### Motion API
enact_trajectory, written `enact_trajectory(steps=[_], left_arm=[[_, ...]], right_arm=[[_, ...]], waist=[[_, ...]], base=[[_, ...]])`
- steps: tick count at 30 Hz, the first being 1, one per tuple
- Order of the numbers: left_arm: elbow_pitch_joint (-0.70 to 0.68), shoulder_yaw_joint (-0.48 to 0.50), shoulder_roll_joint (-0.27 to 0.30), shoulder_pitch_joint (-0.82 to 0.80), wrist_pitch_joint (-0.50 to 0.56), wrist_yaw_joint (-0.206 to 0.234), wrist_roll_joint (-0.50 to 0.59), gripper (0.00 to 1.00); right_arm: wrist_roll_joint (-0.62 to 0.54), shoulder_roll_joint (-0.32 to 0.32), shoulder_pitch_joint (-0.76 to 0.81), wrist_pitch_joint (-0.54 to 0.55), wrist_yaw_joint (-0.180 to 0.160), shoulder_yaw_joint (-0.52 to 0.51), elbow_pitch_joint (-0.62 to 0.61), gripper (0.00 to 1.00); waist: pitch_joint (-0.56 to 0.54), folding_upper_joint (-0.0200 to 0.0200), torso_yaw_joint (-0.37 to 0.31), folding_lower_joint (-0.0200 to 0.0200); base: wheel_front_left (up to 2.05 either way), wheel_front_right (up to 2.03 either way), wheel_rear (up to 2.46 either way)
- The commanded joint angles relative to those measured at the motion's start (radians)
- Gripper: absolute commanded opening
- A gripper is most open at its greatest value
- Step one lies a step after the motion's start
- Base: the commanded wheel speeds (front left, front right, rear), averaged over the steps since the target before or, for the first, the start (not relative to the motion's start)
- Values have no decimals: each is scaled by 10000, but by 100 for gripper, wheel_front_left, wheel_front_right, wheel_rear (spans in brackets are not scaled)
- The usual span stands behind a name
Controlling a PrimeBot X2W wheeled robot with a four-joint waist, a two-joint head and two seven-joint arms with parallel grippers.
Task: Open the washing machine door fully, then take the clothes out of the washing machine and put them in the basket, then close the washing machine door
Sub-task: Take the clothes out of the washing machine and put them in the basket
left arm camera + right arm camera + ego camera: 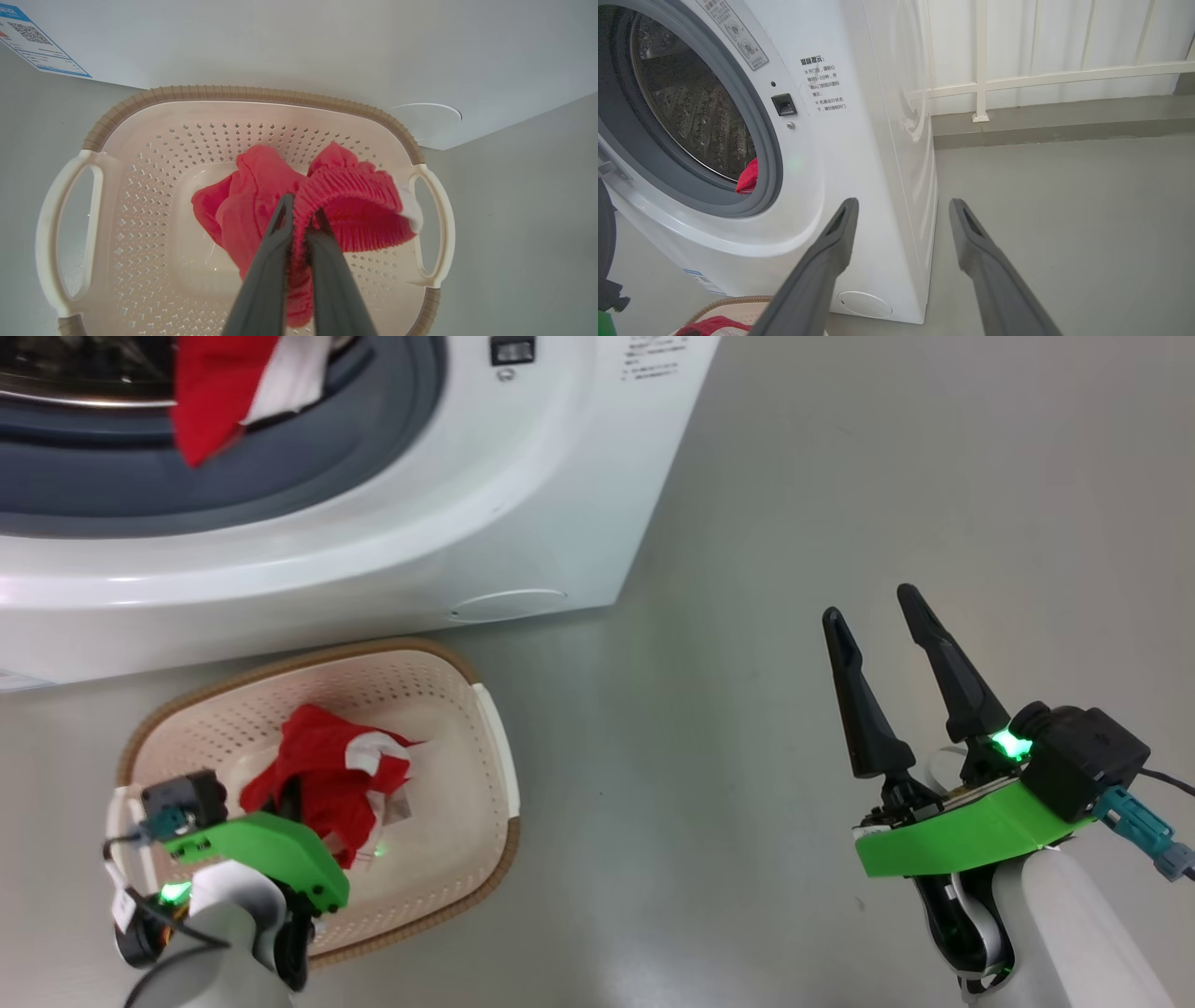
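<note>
One crumpled red, white-trimmed garment (pixel 317 775) bunched inside the cream perforated basket (pixel 439 700).

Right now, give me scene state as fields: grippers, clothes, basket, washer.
left gripper: shut on red garment inside basket
right gripper: open, empty, above floor
basket: on floor before washing machine
second garment: red and white, draped over grey door seal
left to do: second garment not yet in basket
</note>
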Motion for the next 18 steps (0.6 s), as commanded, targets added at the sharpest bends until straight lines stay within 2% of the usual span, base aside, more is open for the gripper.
enact_trajectory(steps=[1,3,4,6,7,9,10,11,12,13,18], left_arm=[[38,259,361,-104,95,-103,-104,0],[232,272,421,-243,424,-153,-198,0],[303,282,460,-284,622,-172,-247,9],[393,257,600,-336,865,-188,-266,40],[393,257,600,-336,865,-188,-266,40],[456,231,691,-351,1114,-168,-279,50],[479,216,714,-345,1250,-154,-287,66],[497,177,737,-335,1374,-152,-270,76],[509,157,767,-327,1411,-143,-267,96],[518,175,783,-323,1403,-144,-303,100],[495,290,742,-306,574,-196,-497,100]], right_arm=[[88,17,-130,-63,65,214,-230,100],[100,29,-169,-63,65,215,-232,100],[110,34,-191,-63,65,224,-228,100],[131,45,-242,-63,65,255,-229,100],[131,45,-242,-63,65,255,-229,100],[154,57,-283,-63,65,280,-230,100],[163,62,-292,-63,65,279,-228,100],[169,67,-294,-63,65,271,-227,100],[174,72,-295,-63,65,266,-223,100],[178,76,-297,-63,65,260,-216,100],[185,93,-266,-63,65,139,-173,100]], waist=[[299,0,-294,0],[417,0,-404,0],[470,0,-460,0],[567,0,-579,0],[567,0,-579,0],[633,0,-682,0],[654,0,-725,0],[668,0,-755,0],[675,0,-786,0],[672,0,-810,0],[457,0,-810,0]], base=[[0,0,0],[0,0,0],[0,0,0],[0,0,0],[0,0,0],[0,0,0],[0,0,0],[0,0,0],[0,0,0],[0,0,0],[0,0,0]])
